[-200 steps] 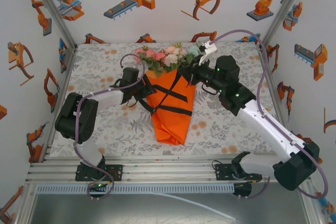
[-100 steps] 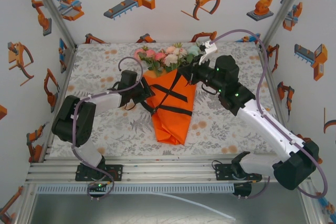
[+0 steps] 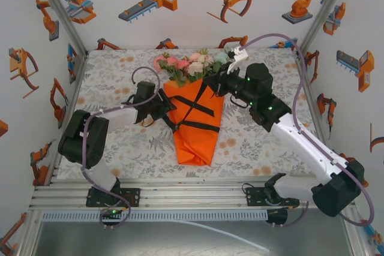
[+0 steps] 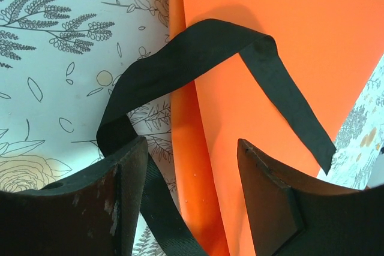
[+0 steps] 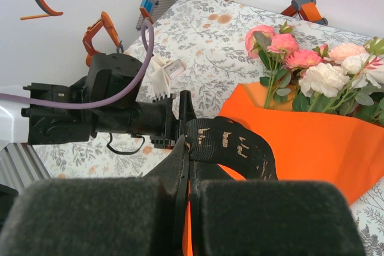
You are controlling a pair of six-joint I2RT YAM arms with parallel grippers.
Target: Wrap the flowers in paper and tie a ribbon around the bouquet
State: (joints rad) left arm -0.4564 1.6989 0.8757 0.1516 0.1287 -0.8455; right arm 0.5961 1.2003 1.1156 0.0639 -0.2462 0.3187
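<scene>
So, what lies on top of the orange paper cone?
A narrow black ribbon crosses the cone in several bands. Pink and white flowers stick out beyond it; their lower stems are covered.

White-and-black arms (image 3: 303, 139), purple cables (image 3: 276, 37), green lights (image 3: 248, 78), black pincer fingers (image 4: 270, 202) seemingly scuffed

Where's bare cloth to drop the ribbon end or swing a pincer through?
Free: tablecloth at far left, between wall and left arm; the near-right stretch between bouquet tip and right arm. Crowded: the bouquet's top, where left pincer, right pincer, ribbon and flowers meet.
</scene>
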